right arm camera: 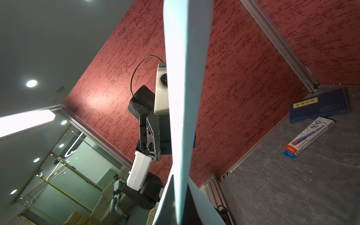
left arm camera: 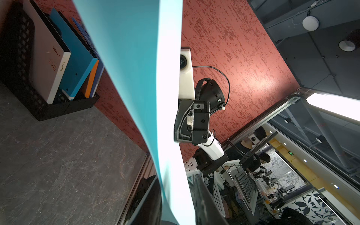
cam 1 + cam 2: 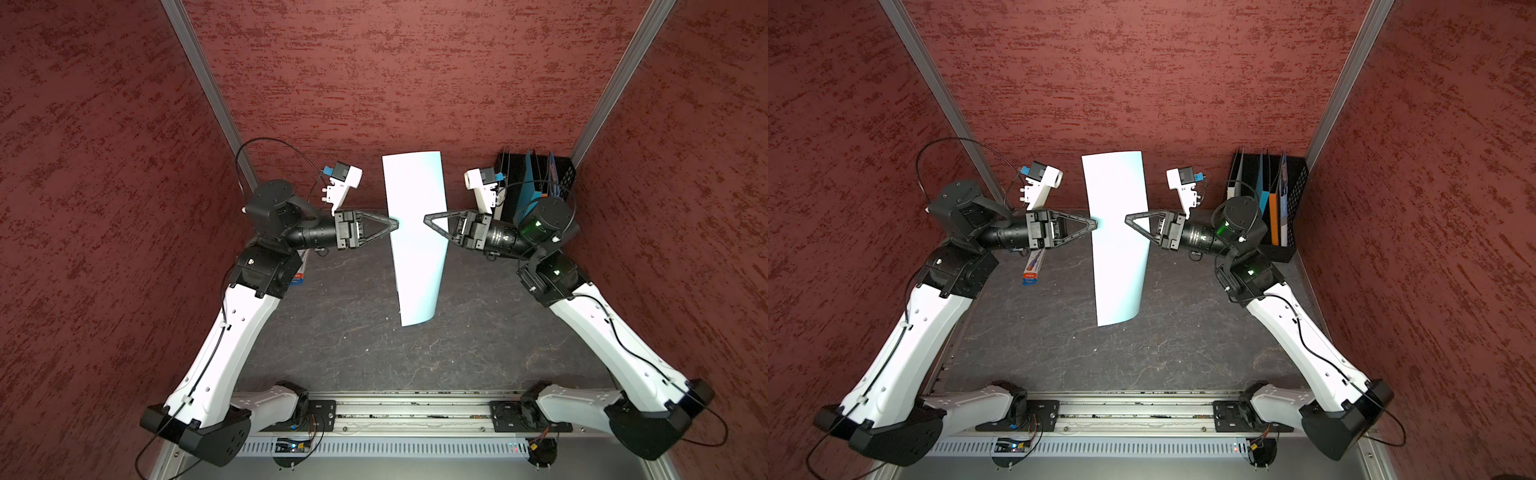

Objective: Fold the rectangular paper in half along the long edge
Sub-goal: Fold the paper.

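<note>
From my station I count one rectangular paper (image 3: 415, 237), two arms, the left arm (image 3: 220, 349) and the right arm (image 3: 615, 336), two grippers, the left gripper (image 3: 395, 225) and the right gripper (image 3: 427, 219), and two cameras, the left wrist camera (image 3: 343, 176) and the right wrist camera (image 3: 482, 178). In the one black file rack (image 3: 1298, 191) I make out four upright items: one pale book (image 2: 48, 64), one blue folder (image 2: 78, 64), one orange folder (image 2: 91, 79) and one thin blue book (image 2: 98, 78); whether more stand behind them I cannot tell. On the one dark tabletop (image 3: 353, 353) I count one navy booklet (image 1: 319, 109) bearing one yellow label (image 1: 305, 101), and one pen box (image 1: 308, 137).
</note>
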